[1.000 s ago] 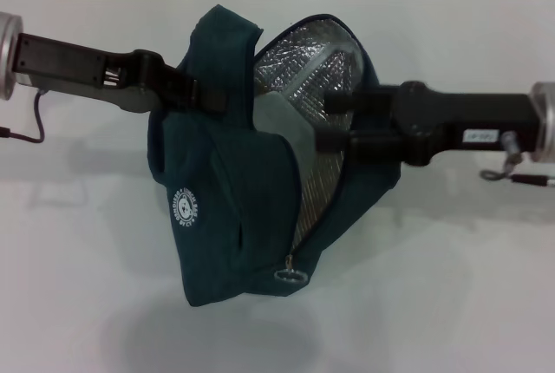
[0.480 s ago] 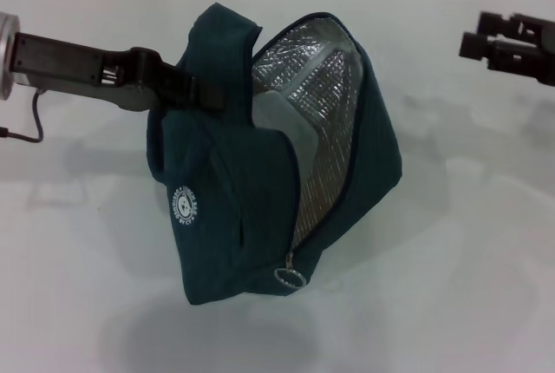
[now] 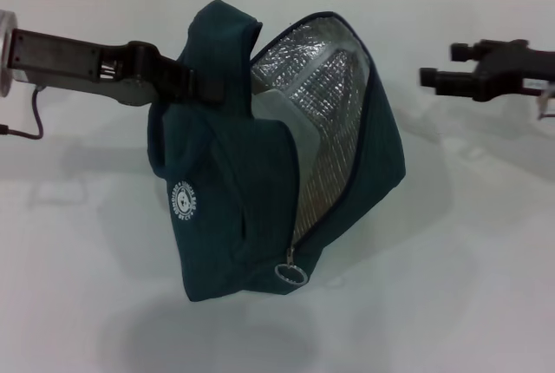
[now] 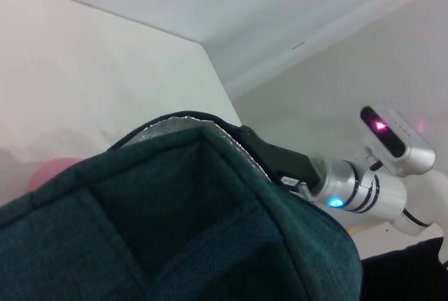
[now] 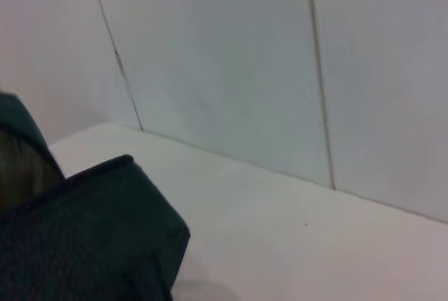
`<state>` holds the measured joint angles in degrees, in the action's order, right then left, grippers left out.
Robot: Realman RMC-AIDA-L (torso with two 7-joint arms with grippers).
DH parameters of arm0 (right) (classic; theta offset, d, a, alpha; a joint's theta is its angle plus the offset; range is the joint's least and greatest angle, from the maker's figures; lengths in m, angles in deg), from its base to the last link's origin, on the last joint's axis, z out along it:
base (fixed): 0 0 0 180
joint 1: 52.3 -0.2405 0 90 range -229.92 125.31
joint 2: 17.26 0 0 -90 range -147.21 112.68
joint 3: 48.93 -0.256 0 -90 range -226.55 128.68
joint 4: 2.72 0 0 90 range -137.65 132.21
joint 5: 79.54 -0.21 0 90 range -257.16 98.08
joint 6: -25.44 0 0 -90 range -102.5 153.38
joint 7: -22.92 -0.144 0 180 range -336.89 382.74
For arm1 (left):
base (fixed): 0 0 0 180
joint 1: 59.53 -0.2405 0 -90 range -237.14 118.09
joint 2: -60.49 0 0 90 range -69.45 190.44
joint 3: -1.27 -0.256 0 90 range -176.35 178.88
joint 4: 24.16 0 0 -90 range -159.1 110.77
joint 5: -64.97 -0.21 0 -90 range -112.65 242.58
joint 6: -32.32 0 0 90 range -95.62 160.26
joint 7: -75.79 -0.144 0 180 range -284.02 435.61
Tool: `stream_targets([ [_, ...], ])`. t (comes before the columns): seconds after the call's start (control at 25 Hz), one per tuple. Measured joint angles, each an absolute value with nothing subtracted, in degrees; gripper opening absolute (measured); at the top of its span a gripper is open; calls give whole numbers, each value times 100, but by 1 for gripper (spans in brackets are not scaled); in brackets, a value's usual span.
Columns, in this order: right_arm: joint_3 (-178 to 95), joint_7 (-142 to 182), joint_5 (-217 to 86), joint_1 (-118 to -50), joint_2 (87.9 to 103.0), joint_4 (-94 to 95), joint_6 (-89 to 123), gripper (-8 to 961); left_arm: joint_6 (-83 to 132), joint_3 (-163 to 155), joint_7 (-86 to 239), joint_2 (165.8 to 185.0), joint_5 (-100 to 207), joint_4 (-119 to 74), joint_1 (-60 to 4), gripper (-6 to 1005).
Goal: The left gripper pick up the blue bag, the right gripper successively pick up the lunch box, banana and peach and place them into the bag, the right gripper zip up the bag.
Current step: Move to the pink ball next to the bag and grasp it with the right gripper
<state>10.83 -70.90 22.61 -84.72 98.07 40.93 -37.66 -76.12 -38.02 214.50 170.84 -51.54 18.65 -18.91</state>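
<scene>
- The blue bag (image 3: 260, 156) is hanging above the white table (image 3: 468, 286), near the middle of the scene, with its silver lining (image 3: 321, 104) showing through a mouth that is gaping toward the right.
- Something pale and flat-sided is sitting inside against the foil, probably the lunch box (image 3: 286, 117), though I cannot tell for sure.
- The open zipper track is running along the mouth's edge from the far top down to the zipper ring pull (image 3: 292, 274), which is dangling at the near bottom corner.
- The left gripper (image 3: 204, 88) is reaching in from the left and pinching the bag's upper fabric, its fingers closed on the cloth.
- The right gripper (image 3: 431, 78) is hanging to the right of the bag, well apart from it, level with the upper part of the mouth; its fingers are pointing left toward the opening, and I cannot tell how far apart they are.
- A pink blur low in the left wrist view may be the peach (image 4: 52, 171); no banana is visible.
- Open table is lying all around, so the right arm seems to have free room for its next approach.
</scene>
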Motion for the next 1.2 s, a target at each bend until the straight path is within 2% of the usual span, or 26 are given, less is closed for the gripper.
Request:
stream_targets([
  [0.64,2594,-7143,2177,-9159,9884,3495,-2864,724,-7516,-3802,21353,17002,-5008,1917,-2029,34],
  [1.2,3742,-7127,1795,-9376,9894,3382,-2057,725,-7517,-3802,21307,16957,-5008,1917,-2007,33],
])
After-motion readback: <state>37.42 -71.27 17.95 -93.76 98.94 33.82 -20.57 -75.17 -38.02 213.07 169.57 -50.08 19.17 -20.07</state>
